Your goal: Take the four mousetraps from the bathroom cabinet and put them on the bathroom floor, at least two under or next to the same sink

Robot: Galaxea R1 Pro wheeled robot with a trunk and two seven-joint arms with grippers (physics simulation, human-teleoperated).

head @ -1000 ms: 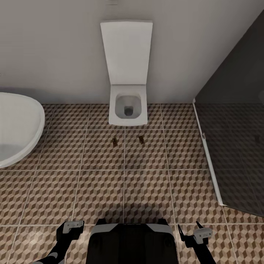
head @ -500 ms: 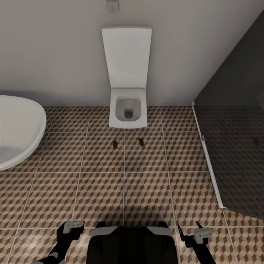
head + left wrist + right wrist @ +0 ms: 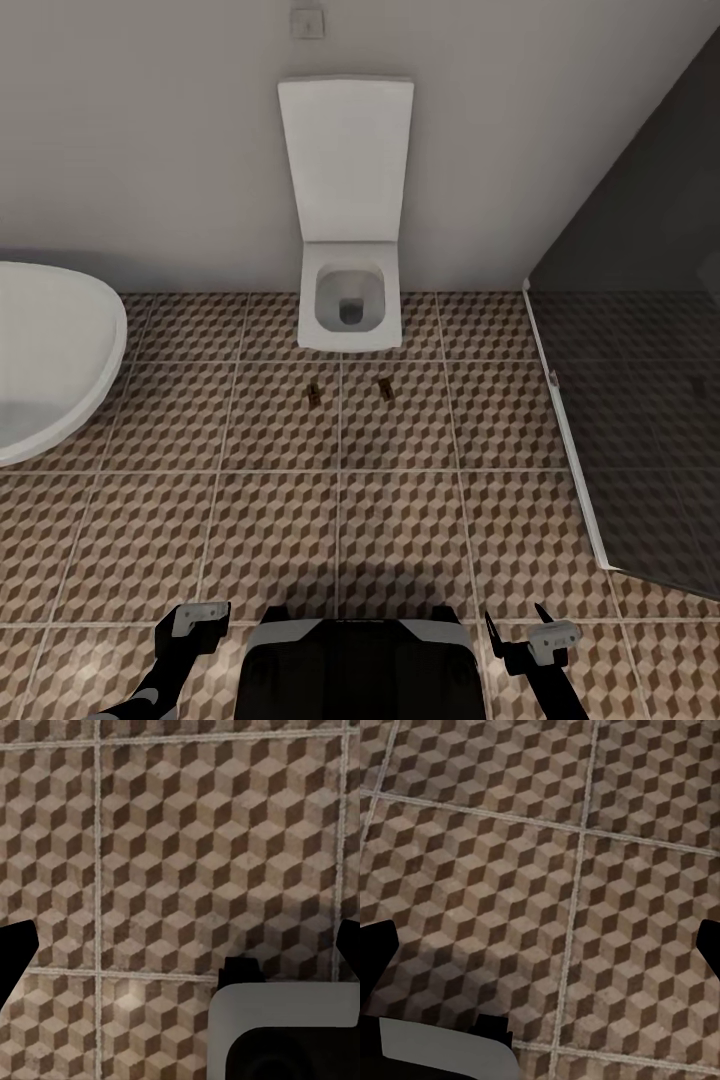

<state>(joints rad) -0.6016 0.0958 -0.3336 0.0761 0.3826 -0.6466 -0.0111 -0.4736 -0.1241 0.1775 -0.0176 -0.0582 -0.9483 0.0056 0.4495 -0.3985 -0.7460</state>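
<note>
- 2 mousetraps (image 3: 316, 394) (image 3: 385, 385) lie on the bathroom floor (image 3: 400, 520), just near of the toilet (image 3: 348, 300).
- Left gripper (image 3: 200, 615) and right gripper (image 3: 545, 635): jaws spread, empty.

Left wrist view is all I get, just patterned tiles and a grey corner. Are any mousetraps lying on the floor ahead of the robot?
Observer: Yes. The head view shows two mousetraps on the floor, just in front of the toilet.
Operator: Are they touching each other?
Observer: No. The left mousetrap and the right mousetrap lie apart, side by side.
Operator: Is the right gripper carrying one?
Observer: No. The right gripper is open, with bare tiles between its fingers.
</note>
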